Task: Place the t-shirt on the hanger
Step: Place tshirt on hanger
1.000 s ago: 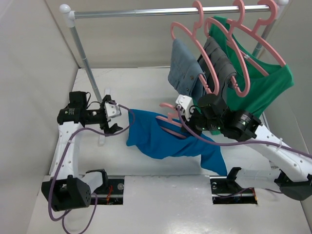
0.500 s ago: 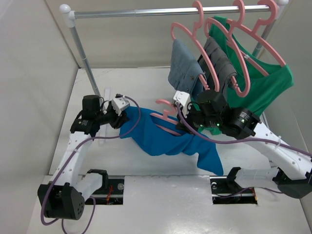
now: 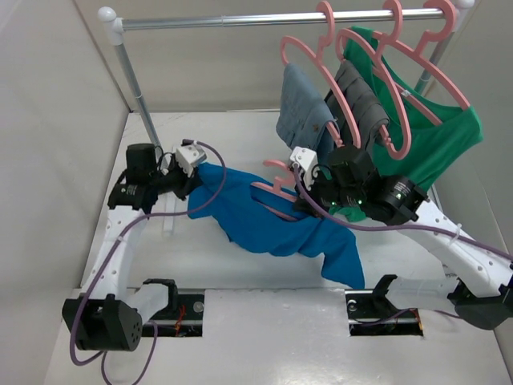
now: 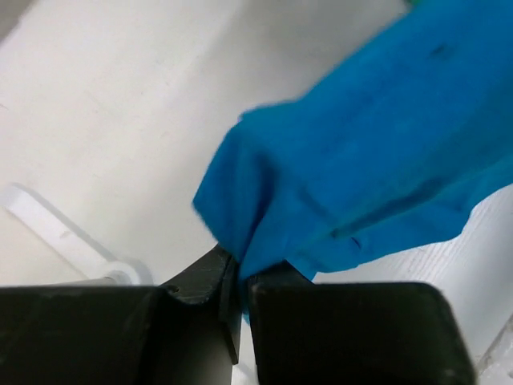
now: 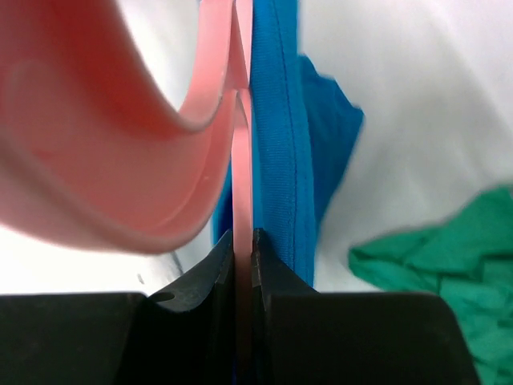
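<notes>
The t-shirt [image 3: 264, 220] hangs stretched between the two arms, raised above the table [image 3: 240, 136] at its left end and sagging in a loose tail on the right. The left fingers [image 4: 196, 289] are pressed together on only a small fold at its edge, so I'd worry that a harder pull draws the cloth out. The right fingers [image 5: 276, 281] pinch a thin bar of the hanger [image 3: 276, 188], one shoulder of which seems to run under the blue cloth. In so narrow a hold it could twist, or catch the grey-blue garments [image 3: 300, 112] hanging just above. The shirt's seam lies right beside the right fingers, against the hanger.
</notes>
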### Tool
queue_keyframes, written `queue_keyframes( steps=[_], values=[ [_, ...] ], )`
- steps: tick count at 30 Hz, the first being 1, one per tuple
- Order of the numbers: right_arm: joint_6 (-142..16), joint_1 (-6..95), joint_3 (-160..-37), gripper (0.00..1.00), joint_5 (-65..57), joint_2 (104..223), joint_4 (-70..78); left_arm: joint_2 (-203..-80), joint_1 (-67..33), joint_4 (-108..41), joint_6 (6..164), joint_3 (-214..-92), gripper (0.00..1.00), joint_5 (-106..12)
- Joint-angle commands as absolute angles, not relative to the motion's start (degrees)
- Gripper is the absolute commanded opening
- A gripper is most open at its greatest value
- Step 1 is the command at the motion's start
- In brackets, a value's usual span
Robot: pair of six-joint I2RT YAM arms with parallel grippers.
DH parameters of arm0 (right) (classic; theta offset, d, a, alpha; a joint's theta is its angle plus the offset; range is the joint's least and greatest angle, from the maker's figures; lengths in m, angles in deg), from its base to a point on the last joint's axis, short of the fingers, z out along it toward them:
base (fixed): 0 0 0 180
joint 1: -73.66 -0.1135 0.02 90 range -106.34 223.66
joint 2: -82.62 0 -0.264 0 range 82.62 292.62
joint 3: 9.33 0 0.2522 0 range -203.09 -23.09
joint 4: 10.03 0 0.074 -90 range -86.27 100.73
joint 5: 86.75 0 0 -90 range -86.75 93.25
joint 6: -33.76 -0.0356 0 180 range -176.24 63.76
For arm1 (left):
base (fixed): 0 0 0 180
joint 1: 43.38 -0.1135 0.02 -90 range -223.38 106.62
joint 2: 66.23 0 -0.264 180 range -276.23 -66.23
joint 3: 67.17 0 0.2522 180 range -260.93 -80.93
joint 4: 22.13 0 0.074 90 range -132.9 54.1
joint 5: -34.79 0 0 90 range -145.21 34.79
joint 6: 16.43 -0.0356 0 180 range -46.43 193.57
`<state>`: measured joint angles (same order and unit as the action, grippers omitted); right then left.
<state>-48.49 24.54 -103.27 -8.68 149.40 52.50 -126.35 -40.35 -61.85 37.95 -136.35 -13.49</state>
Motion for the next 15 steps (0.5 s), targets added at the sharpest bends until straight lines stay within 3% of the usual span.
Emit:
queue_keyframes(
  steps=[1,7,15],
  values=[
    [-47.5,28.9,-100.1,0.0,-10.6,148.5,53.4,-128.5,-43.2,-68.0,34.2,-144.9,0.0,-8.6],
    [-42.8,30.2,-98.1,0.0,-14.4,147.3,54.6,-137.2,-51.9,-73.9,31.3,-152.4,0.0,-6.6],
    [-42.8,26.9,-102.7,0.0,-19.1,145.2,51.4,-139.4,-51.4,-77.0,27.0,-151.2,0.0,-9.7]
  ],
)
